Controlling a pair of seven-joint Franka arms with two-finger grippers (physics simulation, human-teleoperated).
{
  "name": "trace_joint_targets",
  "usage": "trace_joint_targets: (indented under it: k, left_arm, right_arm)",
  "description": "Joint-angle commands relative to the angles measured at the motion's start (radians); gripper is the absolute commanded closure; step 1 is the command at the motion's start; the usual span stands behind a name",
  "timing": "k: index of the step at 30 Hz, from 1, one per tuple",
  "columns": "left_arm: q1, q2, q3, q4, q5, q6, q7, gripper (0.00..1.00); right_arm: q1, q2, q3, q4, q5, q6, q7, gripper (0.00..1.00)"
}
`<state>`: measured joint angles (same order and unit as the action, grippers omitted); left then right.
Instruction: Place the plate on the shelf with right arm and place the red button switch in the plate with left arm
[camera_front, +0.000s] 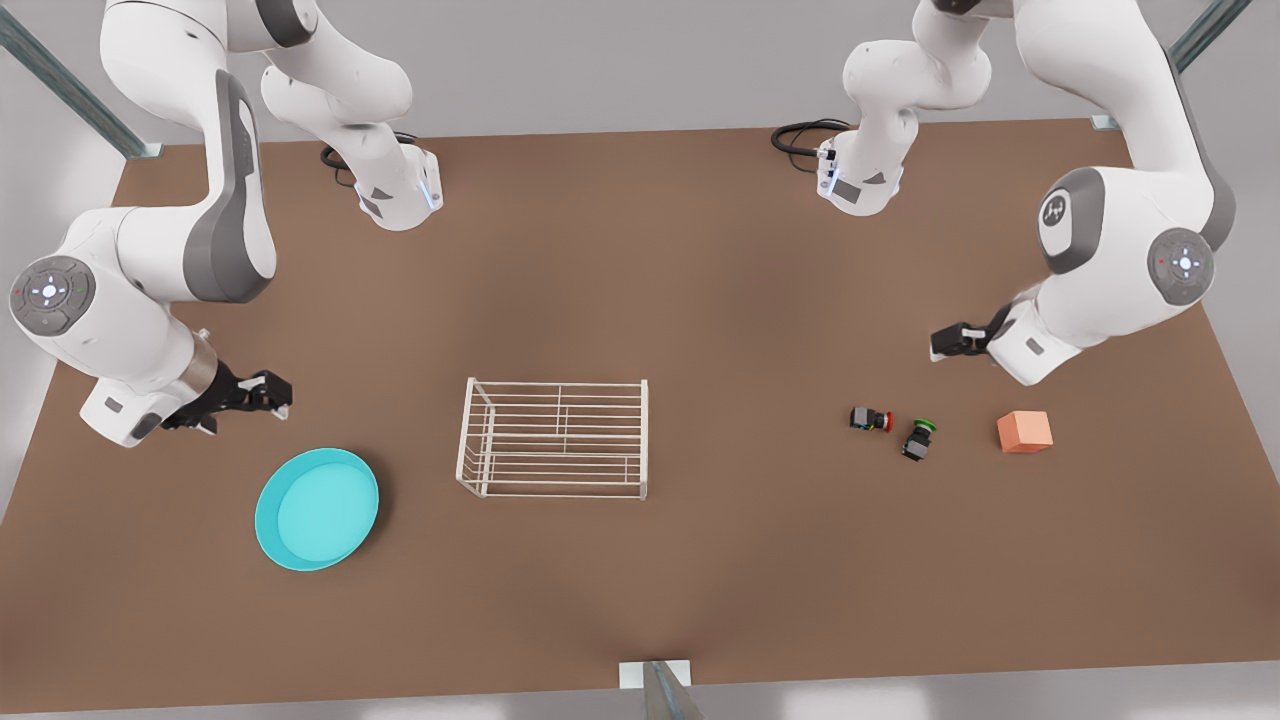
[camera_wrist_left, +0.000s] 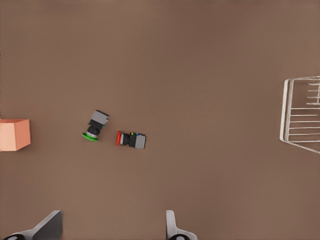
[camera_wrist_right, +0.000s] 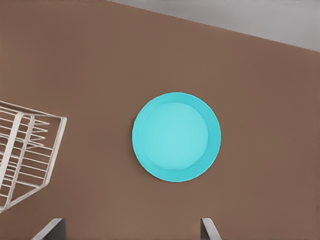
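In the front view, one turquoise plate (camera_front: 317, 508) lies flat on the brown table (camera_front: 700, 300), toward the front view's left. One white wire shelf (camera_front: 554, 438) stands mid-table, well apart from the plate. Toward the front view's right sit two small switches: the red button switch (camera_front: 871, 419) and, just beside it, a green button switch (camera_front: 918, 440). One orange cube (camera_front: 1024, 431) lies near them. Two white arms bend down over the table. The right gripper (camera_front: 272, 392) hangs above the table near the plate, empty. The left gripper (camera_front: 948, 342) hangs near the switches, also empty.

The left wrist view shows the left gripper (camera_wrist_left: 112, 225) with fingers (camera_wrist_left: 171, 226) spread wide, holding nothing. The red button switch (camera_wrist_left: 132, 139), green button switch (camera_wrist_left: 96, 125), orange cube (camera_wrist_left: 14, 134) and a shelf (camera_wrist_left: 301, 115) corner lie ahead.

The right wrist view shows the right gripper (camera_wrist_right: 131, 229) spread wide, empty, over the table. The plate (camera_wrist_right: 176, 136) lies apart from the shelf (camera_wrist_right: 26, 150).
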<state>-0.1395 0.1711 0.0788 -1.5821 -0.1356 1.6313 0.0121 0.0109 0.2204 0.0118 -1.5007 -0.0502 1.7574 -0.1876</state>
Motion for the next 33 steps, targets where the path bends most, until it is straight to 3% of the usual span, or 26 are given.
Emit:
trace_joint_targets:
  k: [1,4,7,11,17,19,22,33]
  left_arm:
    - [0.001,0.001,-0.001,0.004,0.004,0.097,-0.027,0.0]
    - [0.006,0.001,0.002,0.002,0.004,0.081,-0.021,0.0]
    - [0.005,-0.007,0.002,-0.048,0.007,0.032,-0.029,0.0]
    - [0.008,-0.015,0.009,-0.071,0.048,0.032,-0.03,0.0]
    - [0.008,-0.015,0.009,-0.073,0.048,0.032,-0.03,0.0]
    - [0.008,-0.013,0.009,-0.072,0.047,0.033,-0.032,0.0]
    - [0.008,-0.013,0.009,-0.07,0.047,0.033,-0.032,0.0]
    - [0.008,-0.013,0.009,-0.07,0.048,0.033,-0.032,0.0]
  right_arm:
    - [0.0,-0.001,-0.001,0.0,0.0,0.028,-0.095,0.0]
    - [-0.005,0.004,-0.003,-0.001,0.001,0.028,-0.096,0.0]
    - [-0.019,0.116,-0.006,0.002,0.009,0.022,-0.099,0.0]
    - [-0.147,0.116,-0.004,0.056,0.113,-0.015,-0.167,0.0]
    - [-0.227,0.395,-0.007,0.135,0.167,0.142,-0.168,0.0]
    - [-0.258,0.419,-0.012,0.135,0.188,0.163,-0.122,0.04]
    - [-0.284,0.499,-0.007,0.2,0.251,0.251,-0.062,0.0]
    - [-0.319,0.694,-0.003,0.31,0.274,0.243,-0.033,0.07]
